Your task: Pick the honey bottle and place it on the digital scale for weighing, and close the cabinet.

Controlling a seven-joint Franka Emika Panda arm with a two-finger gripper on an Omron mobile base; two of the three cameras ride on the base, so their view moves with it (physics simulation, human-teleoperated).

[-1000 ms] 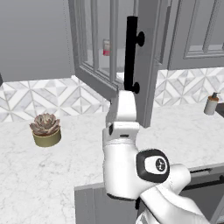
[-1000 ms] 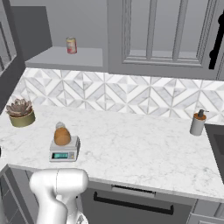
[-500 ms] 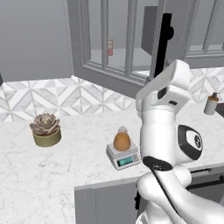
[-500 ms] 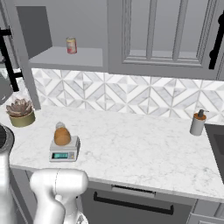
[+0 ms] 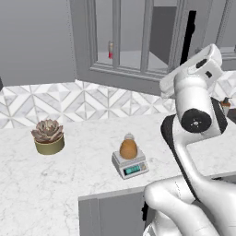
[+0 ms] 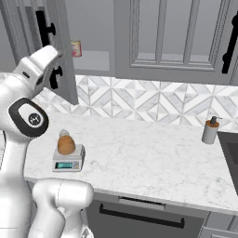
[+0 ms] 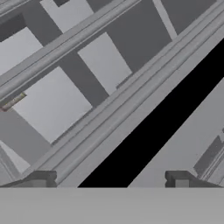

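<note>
The amber honey bottle stands upright on the small grey digital scale near the counter's front edge. Above it, the grey glass-paned cabinet door stands partly open, its black bar handle on the free edge. My gripper is raised against that door, open, holding nothing. In the hand view the black handle runs diagonally down between the two fingertips.
A potted succulent sits at the counter's left. A tan soap bottle stands at the right by a dark appliance edge. A red can rests on the cabinet shelf. Another glass-door cabinet is closed to the right.
The cabinet door has swung further round toward its frame, and my arm has swept rightward with it. The honey bottle and scale have stayed put.
</note>
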